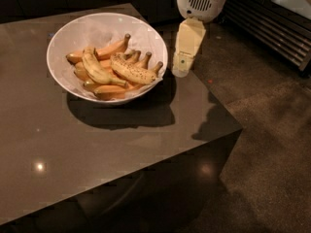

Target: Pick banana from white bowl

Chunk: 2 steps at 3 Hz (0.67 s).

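nearest the lens, well below the gripper (pixel 180 70) in the camera view: front edge of a dark glossy table (pixel 97 154), catching two small glints of light, with speckled brown floor (pixel 272 144) falling away below and right of the gripper.

farther in, just left of the gripper: white bowl (pixel 97 25), set near the table's right-hand corner, probably within easy reach of an arm working from that side. heaped inside: banana (pixel 131 71), thick, nearly straight, freckled brown, lying on top of the pile with its dark stem turned toward the gripper. uppermost and uncovered, so likely open to a grasp from above. farther left of the gripper: slimmer curved banana (pixel 97 69), also on top, its end close against the speckled one. beneath and behind: smooth orange bananas (pixel 114 47), stems fanned toward the rim nearest the gripper.

then the gripper itself: cream-coloured, pointing down, hanging outside the bowl close beside its right rim, apart from every fruit. carrying nothing; wide or narrow cannot be told from this angle. judged as the approach step, task barely begun. needs to clear the rim and travel left before descending on the speckled fruit, without clipping the rim or catching the curved neighbour.

directly above the gripper: rounded white wrist housing (pixel 199 1) with a small vent. farthest back, up and right of the gripper: dark slatted grille (pixel 272 28).
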Available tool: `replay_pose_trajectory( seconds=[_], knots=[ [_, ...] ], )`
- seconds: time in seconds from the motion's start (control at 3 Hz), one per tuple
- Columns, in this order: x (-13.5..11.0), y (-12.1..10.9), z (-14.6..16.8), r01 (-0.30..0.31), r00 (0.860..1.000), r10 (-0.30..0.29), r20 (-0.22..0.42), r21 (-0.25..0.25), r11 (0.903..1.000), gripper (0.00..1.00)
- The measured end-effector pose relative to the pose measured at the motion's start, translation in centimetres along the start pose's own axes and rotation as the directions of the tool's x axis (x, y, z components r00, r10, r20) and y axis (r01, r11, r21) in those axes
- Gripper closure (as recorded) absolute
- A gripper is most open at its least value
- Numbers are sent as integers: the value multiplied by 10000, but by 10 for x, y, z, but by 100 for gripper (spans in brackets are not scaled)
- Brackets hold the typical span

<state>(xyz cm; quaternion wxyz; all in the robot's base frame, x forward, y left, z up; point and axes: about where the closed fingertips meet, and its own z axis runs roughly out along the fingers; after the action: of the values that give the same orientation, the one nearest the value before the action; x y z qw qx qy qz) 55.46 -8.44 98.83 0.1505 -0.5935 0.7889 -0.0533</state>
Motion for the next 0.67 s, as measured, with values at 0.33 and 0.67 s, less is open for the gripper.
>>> replay_pose_trajectory(
  seconds=[0.33,0.67],
  knots=[
    [-7,12,-14,360,9983,-360,460,4,9994,0],
    [-25,27,-31,1083,9893,-1075,985,-28,9941,0]
  ],
)
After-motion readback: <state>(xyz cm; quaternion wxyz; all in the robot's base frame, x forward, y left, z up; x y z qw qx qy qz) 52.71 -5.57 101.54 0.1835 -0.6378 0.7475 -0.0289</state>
